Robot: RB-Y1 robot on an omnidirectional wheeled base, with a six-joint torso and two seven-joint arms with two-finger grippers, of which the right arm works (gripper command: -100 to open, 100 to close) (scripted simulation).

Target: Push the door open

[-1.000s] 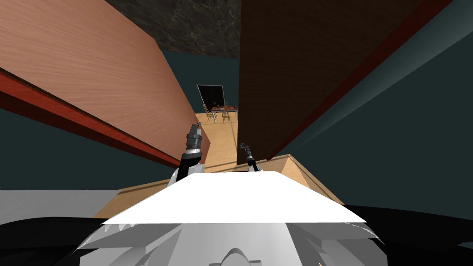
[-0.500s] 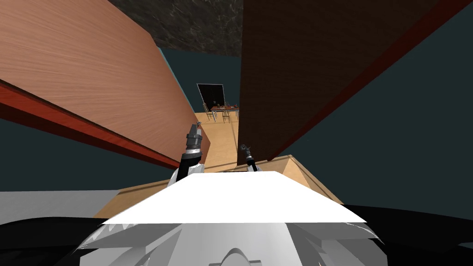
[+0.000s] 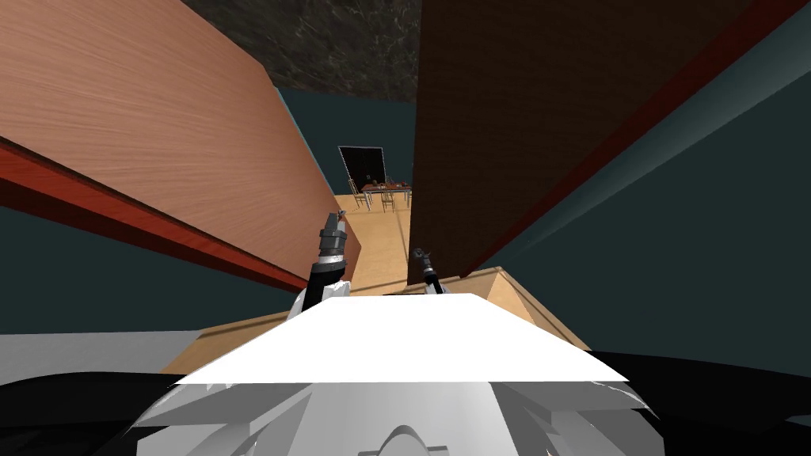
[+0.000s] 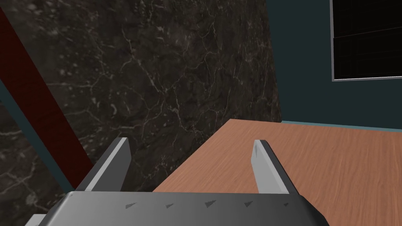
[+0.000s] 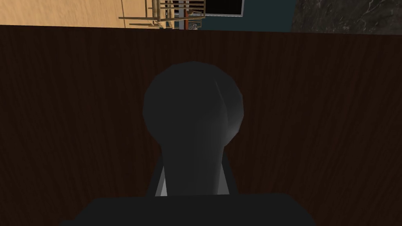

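knob (image 5: 192, 106) of dark door (image 5: 78, 117) clamped in right pincer (image 5: 192, 178) | left pincer (image 4: 191, 142) apart

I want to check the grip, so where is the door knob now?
The knob sits on the dark brown door, its neck between the fingers of the right gripper; in the head view it is just right of centre, at that door's edge.

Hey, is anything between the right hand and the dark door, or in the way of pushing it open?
Nothing visible does. The right hand grips the knob on the dark door. Past the door's edge the floor runs to a far table; what lies behind the door is hidden.
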